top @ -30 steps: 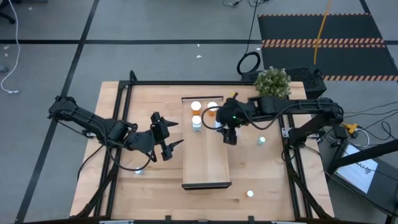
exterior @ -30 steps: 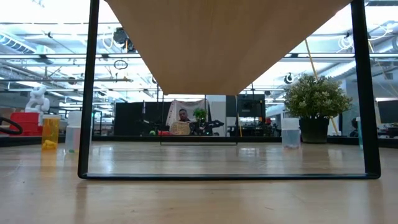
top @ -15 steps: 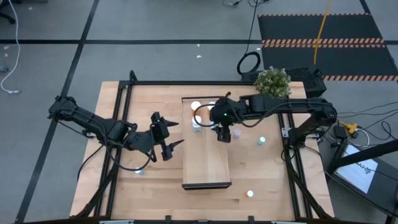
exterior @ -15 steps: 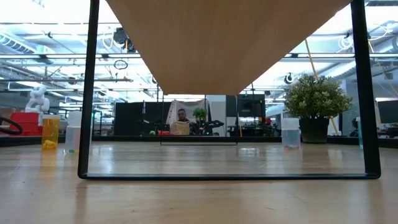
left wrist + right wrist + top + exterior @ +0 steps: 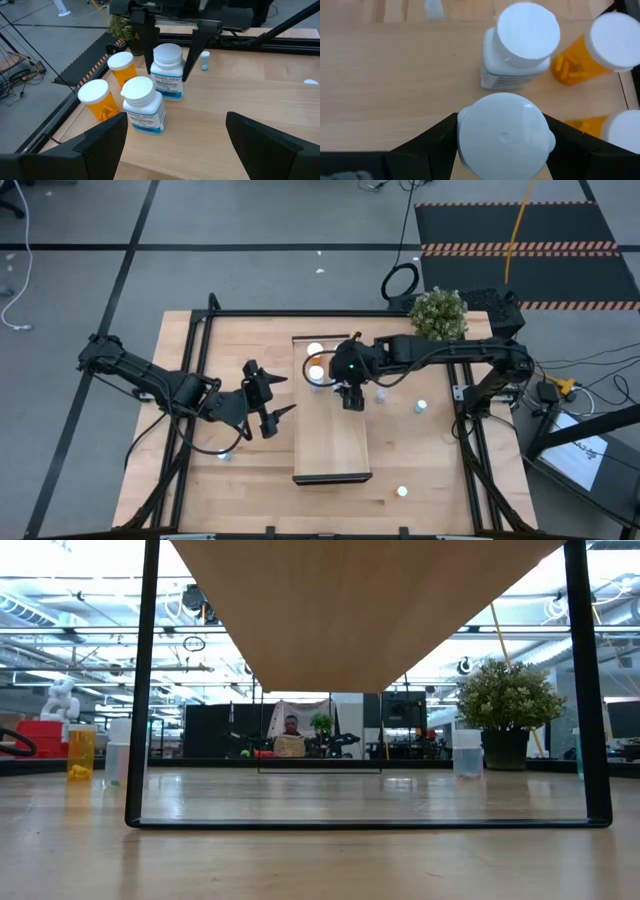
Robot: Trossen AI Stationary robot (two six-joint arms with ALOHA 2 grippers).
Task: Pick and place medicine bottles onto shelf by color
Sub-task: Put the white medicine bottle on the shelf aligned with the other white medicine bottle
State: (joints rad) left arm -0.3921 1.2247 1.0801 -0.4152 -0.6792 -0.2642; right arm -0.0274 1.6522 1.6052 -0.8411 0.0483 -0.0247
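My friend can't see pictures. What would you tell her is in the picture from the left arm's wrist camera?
The right gripper is around a white medicine bottle upright on the wooden shelf, its dark fingers on either side. Beside it stand another white bottle and two orange bottles, all white-capped. The left gripper is open in the foreground, holding nothing.

Two white (image 5: 144,105) and two orange medicine bottles (image 5: 99,100), white-capped, upright, clustered on the light-wood shelf (image 5: 333,445)
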